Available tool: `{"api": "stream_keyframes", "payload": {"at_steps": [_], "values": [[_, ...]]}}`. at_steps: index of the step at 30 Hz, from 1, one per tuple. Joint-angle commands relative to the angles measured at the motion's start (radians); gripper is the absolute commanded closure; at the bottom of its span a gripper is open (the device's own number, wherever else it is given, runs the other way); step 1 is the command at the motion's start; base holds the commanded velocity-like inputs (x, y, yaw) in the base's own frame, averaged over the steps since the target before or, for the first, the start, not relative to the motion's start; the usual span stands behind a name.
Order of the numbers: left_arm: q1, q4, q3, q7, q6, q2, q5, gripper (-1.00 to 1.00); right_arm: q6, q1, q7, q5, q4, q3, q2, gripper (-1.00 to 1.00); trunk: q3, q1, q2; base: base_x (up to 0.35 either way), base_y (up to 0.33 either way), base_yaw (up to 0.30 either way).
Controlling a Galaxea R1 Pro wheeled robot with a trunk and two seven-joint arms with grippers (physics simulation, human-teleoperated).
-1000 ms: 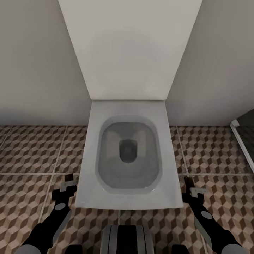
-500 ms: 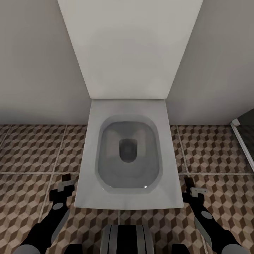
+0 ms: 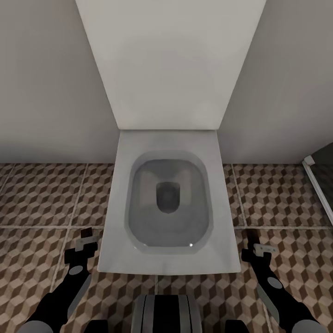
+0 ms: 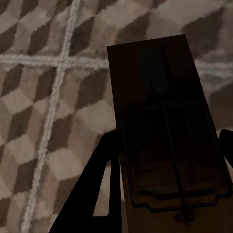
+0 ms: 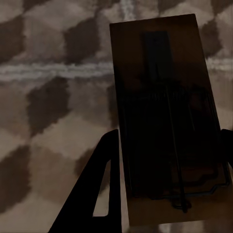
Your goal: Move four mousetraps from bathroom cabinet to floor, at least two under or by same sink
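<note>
Each tool grips one mousetrap: the left tool [image 3: 86, 241] holds a mousetrap [image 4: 165, 131], the right tool [image 3: 257, 249] another mousetrap [image 5: 165, 121], carried above the bathroom floor [image 3: 41, 199] beside a toilet [image 3: 169, 203], likely for setting down.

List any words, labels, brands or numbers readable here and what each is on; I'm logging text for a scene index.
None: no readable text in any view.
Toilet: plain white, no brand mark.
Floor: cube pattern alone, no lettering.
Mousetrap in left gripper: dark wood and wire, no print visible.
Mousetrap in right gripper: same, no print visible.
</note>
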Motion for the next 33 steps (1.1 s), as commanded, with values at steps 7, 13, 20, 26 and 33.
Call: {"api": "stream_keyframes", "payload": {"at_steps": [7,13,20,26,33], "values": [[0.0,-0.001,-0.007,0.012,0.002,0.001,0.008,1.0,-0.005,0.0,-0.004,-0.011,0.003,0.008,-0.001,1.0,-0.001,0.0,0.0,0.0,0.0,0.0],[0.0,-0.001,-0.007,0.013,0.002,0.002,0.008,1.0,-0.004,0.0,-0.005,-0.011,0.005,0.01,-0.001,1.0,-0.001,0.0,0.0,0.0,0.0,0.0],[0.0,-0.001,-0.007,0.013,0.002,0.002,0.008,1.0,-0.006,0.0,-0.011,-0.011,0.005,0.009,-0.001,1.0,-0.008,0.001,-0.001,0.0,0.0,0.0],[0.0,-0.001,-0.007,0.013,0.001,-0.001,0.007,1.0,-0.007,0.0,-0.013,-0.011,0.005,0.009,-0.001,1.0,-0.02,0.002,-0.001,0.0,0.0,0.0],[0.0,-0.001,-0.007,0.014,0.001,0.002,0.007,1.0,-0.007,0.0,-0.013,-0.011,0.005,0.009,-0.001,1.0,-0.02,0.002,-0.001,0.0,0.0,0.0]]}}
